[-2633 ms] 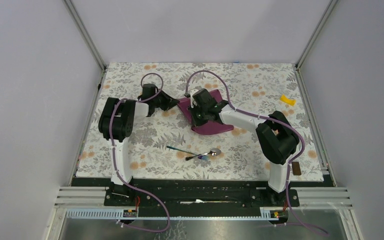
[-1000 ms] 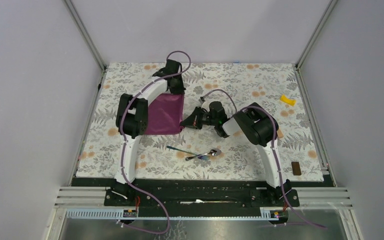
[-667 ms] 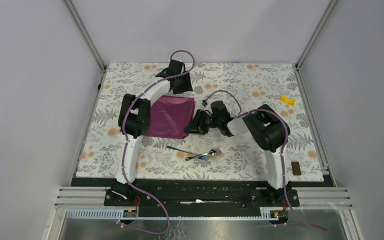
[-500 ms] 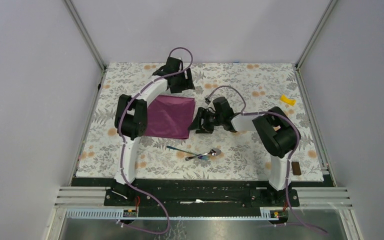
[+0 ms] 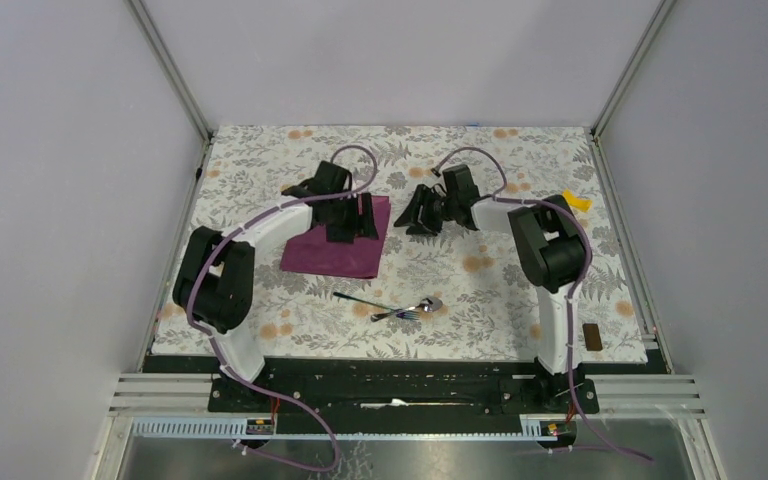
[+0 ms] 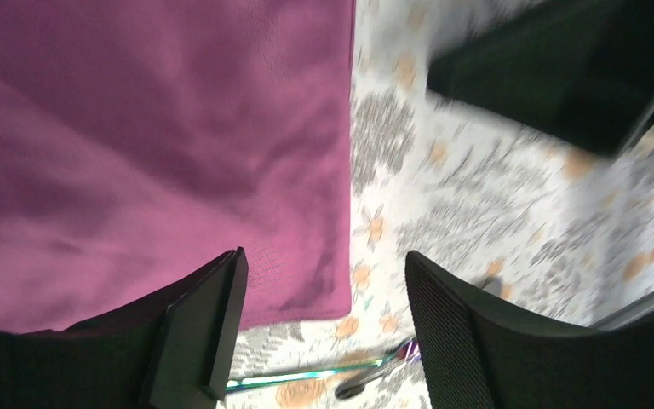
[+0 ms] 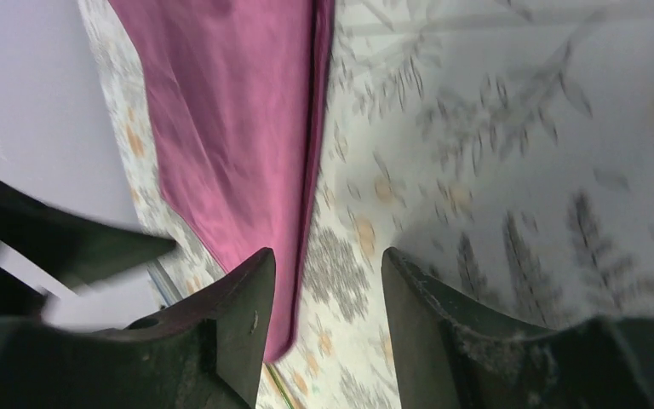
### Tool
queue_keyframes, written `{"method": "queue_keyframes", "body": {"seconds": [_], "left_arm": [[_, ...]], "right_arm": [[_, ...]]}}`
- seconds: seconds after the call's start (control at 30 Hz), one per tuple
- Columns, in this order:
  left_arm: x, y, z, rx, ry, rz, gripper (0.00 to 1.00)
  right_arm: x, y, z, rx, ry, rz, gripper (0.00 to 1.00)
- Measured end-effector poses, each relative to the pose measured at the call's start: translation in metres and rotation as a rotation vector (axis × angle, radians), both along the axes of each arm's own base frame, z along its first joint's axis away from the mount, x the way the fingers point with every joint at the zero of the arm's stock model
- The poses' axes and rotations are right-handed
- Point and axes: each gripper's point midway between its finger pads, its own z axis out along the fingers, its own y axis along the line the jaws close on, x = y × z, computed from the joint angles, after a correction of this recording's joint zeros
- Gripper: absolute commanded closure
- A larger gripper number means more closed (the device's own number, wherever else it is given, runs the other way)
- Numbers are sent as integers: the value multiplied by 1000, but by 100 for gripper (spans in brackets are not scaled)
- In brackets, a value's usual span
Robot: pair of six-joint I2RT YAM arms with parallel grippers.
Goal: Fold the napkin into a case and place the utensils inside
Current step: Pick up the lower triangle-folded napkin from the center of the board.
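Left jaws and right jaws both gape empty; the left arm (image 5: 275, 220) hides part of the napkin (image 5: 325, 258), seemingly folded.

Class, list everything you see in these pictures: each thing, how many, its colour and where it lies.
napkin: one, dark purple, left of centre
spoon: one, silver, nearer than the napkin
thin utensil: one, bluish, beside the spoon
small piece: one, yellow, far right
small block: one, brown, near right corner
tablecloth: one, grey-orange floral, under everything
left pincer: one, black, open over the napkin's edge
right pincer: one, black, open, right of the napkin
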Motion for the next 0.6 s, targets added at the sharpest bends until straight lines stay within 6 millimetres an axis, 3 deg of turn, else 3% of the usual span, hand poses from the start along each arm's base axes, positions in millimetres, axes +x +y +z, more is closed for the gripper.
{"method": "queue_keyframes", "body": {"seconds": [0.07, 0.17, 0.33, 0.6], "left_arm": [[-24, -4, -22, 37, 56, -35, 38], [-48, -13, -38, 79, 93, -84, 44], [-51, -24, -40, 125, 47, -106, 48], [-60, -29, -50, 208, 10, -111, 57]], "right_arm": [[12, 7, -1, 22, 3, 2, 48], [31, 18, -2, 49, -5, -3, 53], [53, 26, -7, 60, -10, -24, 66], [67, 27, -13, 38, 0, -55, 80]]}}
